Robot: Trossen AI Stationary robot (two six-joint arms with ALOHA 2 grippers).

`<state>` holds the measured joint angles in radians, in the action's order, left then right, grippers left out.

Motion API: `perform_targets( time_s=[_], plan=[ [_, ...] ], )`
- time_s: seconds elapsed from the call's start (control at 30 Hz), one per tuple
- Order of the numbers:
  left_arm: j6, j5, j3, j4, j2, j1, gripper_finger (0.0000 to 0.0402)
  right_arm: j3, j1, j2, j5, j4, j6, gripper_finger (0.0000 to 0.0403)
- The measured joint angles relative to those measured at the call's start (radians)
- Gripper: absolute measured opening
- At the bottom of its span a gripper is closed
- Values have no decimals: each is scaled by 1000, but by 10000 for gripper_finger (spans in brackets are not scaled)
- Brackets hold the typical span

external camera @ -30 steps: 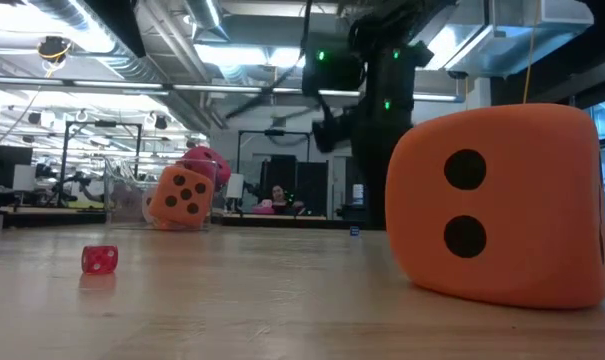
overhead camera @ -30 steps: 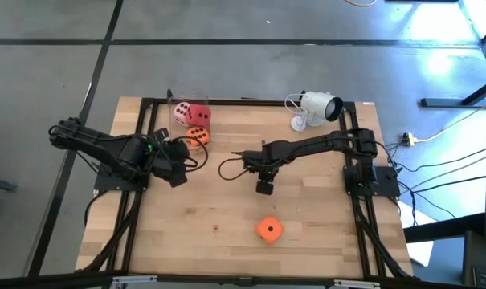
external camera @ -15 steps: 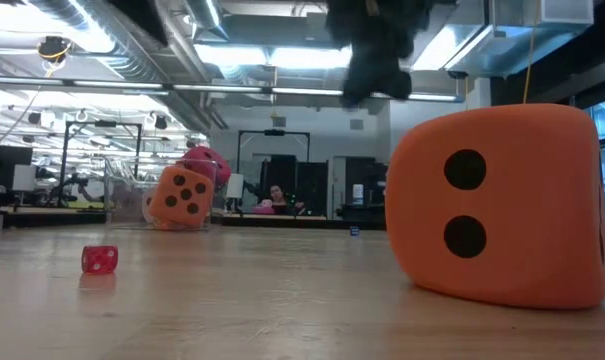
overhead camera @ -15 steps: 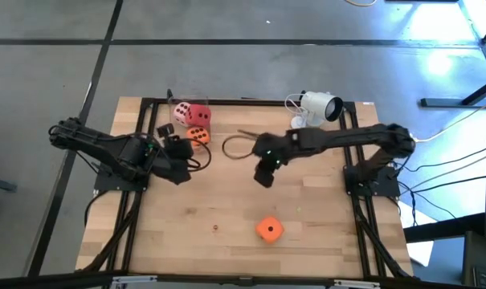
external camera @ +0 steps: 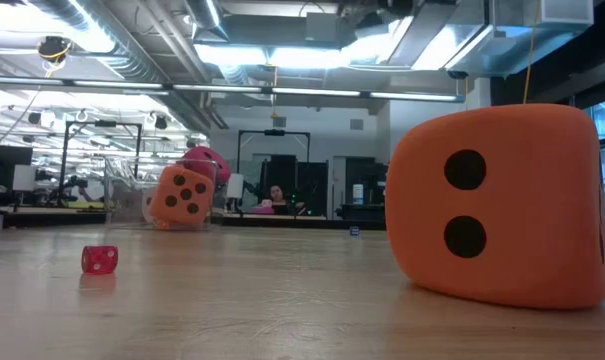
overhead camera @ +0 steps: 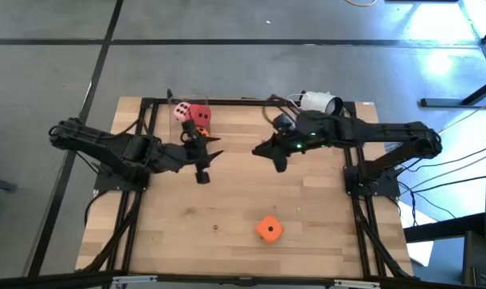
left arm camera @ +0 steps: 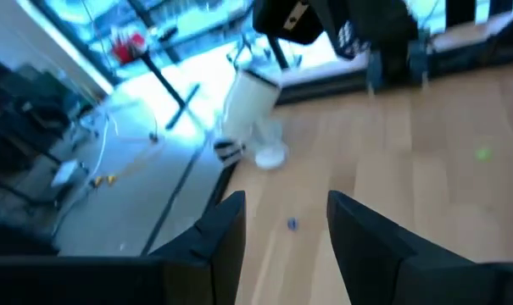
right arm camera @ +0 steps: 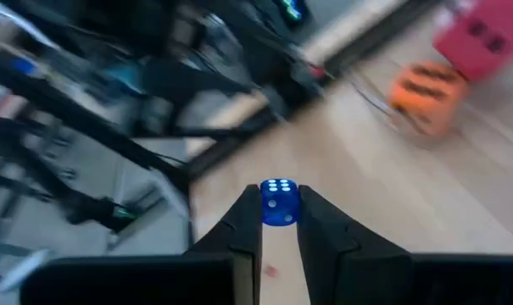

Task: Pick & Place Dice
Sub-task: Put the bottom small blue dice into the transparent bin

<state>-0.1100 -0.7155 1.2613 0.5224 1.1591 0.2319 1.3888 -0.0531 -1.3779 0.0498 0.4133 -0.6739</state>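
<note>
A pale pink die [overhead camera: 180,111] and a red die [overhead camera: 201,117] sit together at the table's far side. An orange die [external camera: 182,196] leans there too, and the right wrist view shows it [right arm camera: 426,89] beside the red one [right arm camera: 481,38]. The second orange die [overhead camera: 267,229] rests flat near the near edge and looms large in the low view [external camera: 502,205]. My right gripper [overhead camera: 259,151] hangs above the table's middle, shut on a tiny blue die [right arm camera: 279,203]. My left gripper [overhead camera: 214,146] is open, just in front of the far dice, pointing right. My right gripper pinches the tiny blue die [right arm camera: 279,203] between its two fingertips [right arm camera: 246,222], one on each of two opposite faces. The die is lifted clear of the table, and a face with several white pips shows toward the wrist camera.
A tiny red die [external camera: 99,259] lies on the near left part of the table [overhead camera: 215,227]. A white camera [overhead camera: 319,103] stands at the far edge. A small blue speck [left arm camera: 292,223] lies on the wood. A black frame [overhead camera: 138,193] borders the table; bare wood spans the middle.
My right gripper has risen from the table's middle, leaving the low view upward, and swung toward the far edge, turning to point left. My left gripper has reached right, from beside the far dice toward the table's middle. The large dice have stayed put.
</note>
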Motion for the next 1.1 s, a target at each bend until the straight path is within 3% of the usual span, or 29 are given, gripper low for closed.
perform_targets(
  time_s=[0.1,0.27,0.37,0.77,1.1],
  plan=[
    [-80,8,0,-120,25,-5,160,0,-18,22,42,-109,-11,47],
    [-284,151,0,-354,85,22,160,0,-29,22,126,-313,-135,47],
    [-324,184,0,-466,109,42,165,1,-36,24,153,-387,-197,47],
    [-373,143,0,-624,79,46,228,1,-42,33,121,-325,-236,47],
    [-351,158,0,-624,90,18,237,1,-42,15,96,-322,-235,47]
  ],
)
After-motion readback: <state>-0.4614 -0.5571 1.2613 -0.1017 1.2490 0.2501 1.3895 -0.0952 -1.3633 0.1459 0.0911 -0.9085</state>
